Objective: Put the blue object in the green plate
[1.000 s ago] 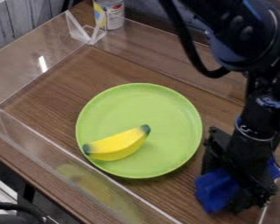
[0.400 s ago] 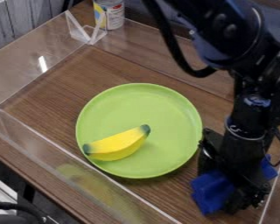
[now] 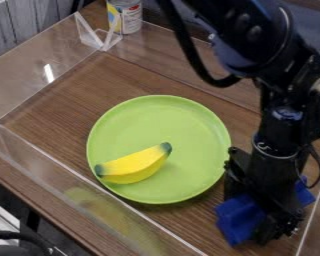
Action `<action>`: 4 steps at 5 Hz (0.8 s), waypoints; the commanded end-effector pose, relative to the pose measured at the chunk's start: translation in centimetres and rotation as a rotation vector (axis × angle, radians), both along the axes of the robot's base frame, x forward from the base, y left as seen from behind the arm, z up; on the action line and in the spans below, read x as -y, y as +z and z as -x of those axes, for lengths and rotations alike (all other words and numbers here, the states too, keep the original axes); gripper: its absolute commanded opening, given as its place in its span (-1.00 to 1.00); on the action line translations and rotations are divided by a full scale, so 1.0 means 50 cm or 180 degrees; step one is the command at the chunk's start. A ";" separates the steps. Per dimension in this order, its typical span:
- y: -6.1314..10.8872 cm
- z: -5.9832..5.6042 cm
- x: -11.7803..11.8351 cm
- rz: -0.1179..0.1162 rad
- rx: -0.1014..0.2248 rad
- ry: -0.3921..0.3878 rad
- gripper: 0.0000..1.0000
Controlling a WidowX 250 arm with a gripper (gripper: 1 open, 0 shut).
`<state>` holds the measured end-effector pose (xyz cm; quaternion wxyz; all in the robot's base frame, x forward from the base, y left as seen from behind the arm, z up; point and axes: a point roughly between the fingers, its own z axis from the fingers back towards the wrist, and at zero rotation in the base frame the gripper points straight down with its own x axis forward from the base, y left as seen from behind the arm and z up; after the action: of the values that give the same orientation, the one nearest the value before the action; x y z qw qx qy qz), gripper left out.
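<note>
The blue object (image 3: pixel 238 219) lies on the wooden table at the lower right, just off the rim of the green plate (image 3: pixel 190 122). My gripper (image 3: pixel 267 203) points straight down onto it, and its black body hides most of the block. The jaws look open, with the fingers down around the blue block, which rests on the table. Whether the fingers touch the block I cannot tell. A yellow banana (image 3: pixel 133 165) lies in the plate's near left part.
Clear plastic walls (image 3: pixel 43 165) fence the table on the left and front. A clear stand (image 3: pixel 96 35) and a can with a white, yellow and blue label are at the back left. My dark arm (image 3: pixel 250 45) fills the upper right.
The arm's upper links have leaned leftward in the picture. The gripper has stayed low over the blue object, which has barely shifted.
</note>
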<state>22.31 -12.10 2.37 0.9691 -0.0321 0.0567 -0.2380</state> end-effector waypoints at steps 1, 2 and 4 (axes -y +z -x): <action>0.019 -0.010 -0.005 0.0079 0.0117 -0.0002 -1.00; 0.020 -0.013 -0.005 0.0102 0.0128 0.0003 -1.00; 0.020 -0.019 -0.005 0.0143 0.0146 0.0015 -1.00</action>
<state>22.59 -11.97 2.38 0.9685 -0.0442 0.0524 -0.2393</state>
